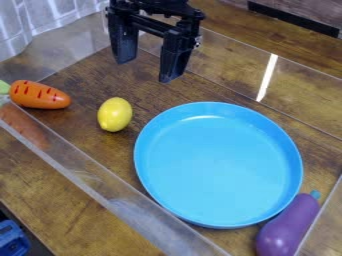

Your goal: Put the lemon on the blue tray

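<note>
The gripper (151, 58) is hung above the back of the wooden table (80, 140), pointed straight down, jaws spread wide with a clear gap between the two dark fingers. Nothing is held and nothing is touched.

The lemon (115, 114) is seen lying on the wood, in front of the gripper and a little to the left in the picture. It is near the left rim of the blue tray (219, 163) but apart from it — not on the tray, so the task is judged not yet started.

The tray's floor is bare; it sits flat, to the right of the lemon. The placing target is large and its rim shallow, so a release anywhere near the middle should be tolerated.

Other items are kept out of the way: a carrot (39, 95) at the far left edge, well apart from the lemon, and an eggplant (286, 232) beside the tray's front-right rim. A clear low wall (60, 150) is seen along the near side of the work area, probably there to stop things rolling off.

Next step, as judged: the open jaws are to be brought over the lemon and lowered around it. The lemon is smooth and oval — a roll or slip under an off-centre pinch is the likely risk.
</note>
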